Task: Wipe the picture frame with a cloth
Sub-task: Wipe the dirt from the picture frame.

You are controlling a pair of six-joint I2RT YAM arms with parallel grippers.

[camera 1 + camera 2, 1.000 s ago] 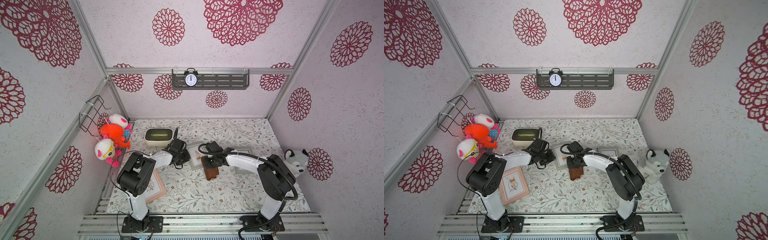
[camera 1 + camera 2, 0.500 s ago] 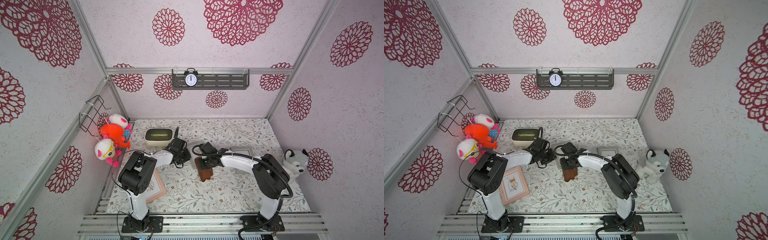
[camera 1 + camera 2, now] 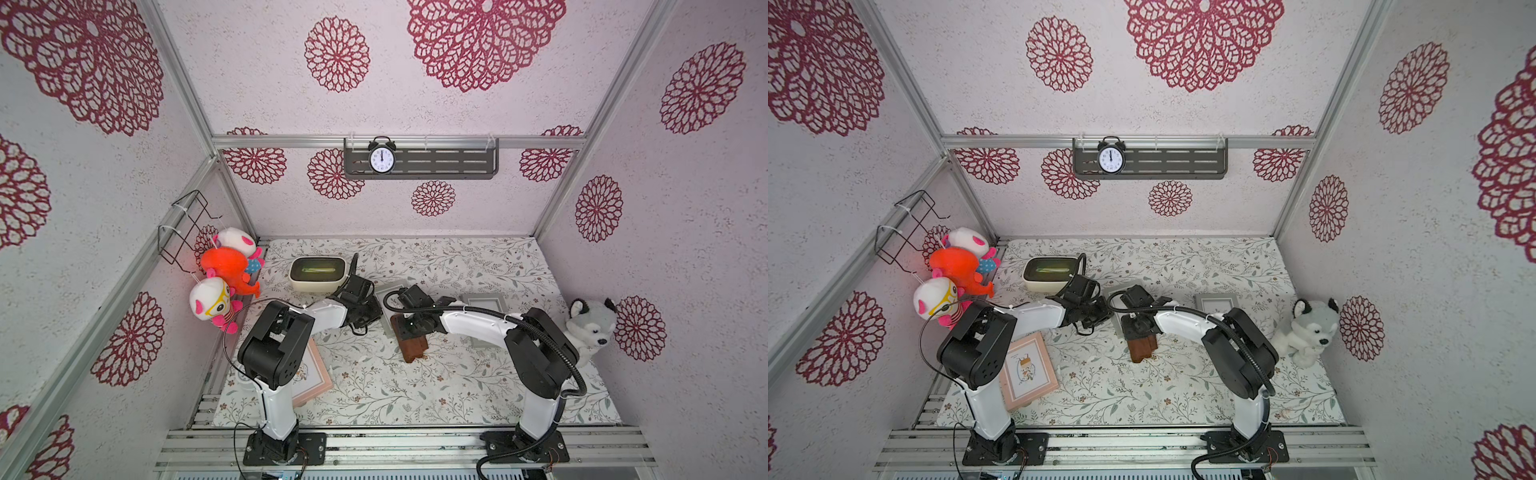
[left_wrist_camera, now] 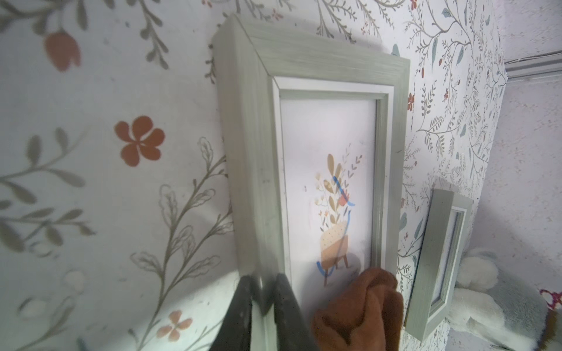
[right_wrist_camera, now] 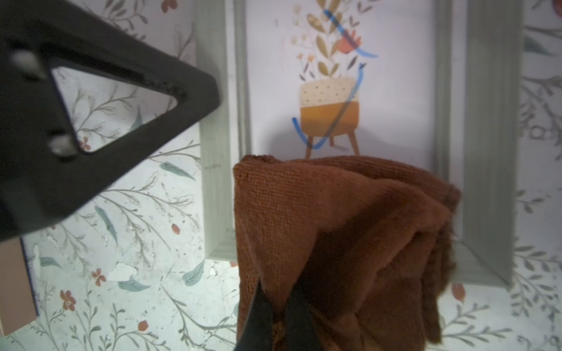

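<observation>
Right pincer (image 5: 278,304) is clamped on the soft brown fabric cloth (image 5: 334,228), which is draped over the six o'clock end of the rectangular grey-green wooden picture frame (image 5: 486,121), flat on the floral-print tabletop (image 3: 415,386). Left pincer (image 4: 263,301) pinches the frame's nine o'clock rail, steadying it. Blue marker scribbles (image 5: 355,79) cross the glass toward twelve o'clock. By my read the wiping is barely begun, with most of the pane left.

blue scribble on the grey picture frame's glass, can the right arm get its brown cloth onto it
Probably yes: the right gripper, shut on the brown fabric cloth, holds it just short of the blue scribble; nothing lies between.
</observation>
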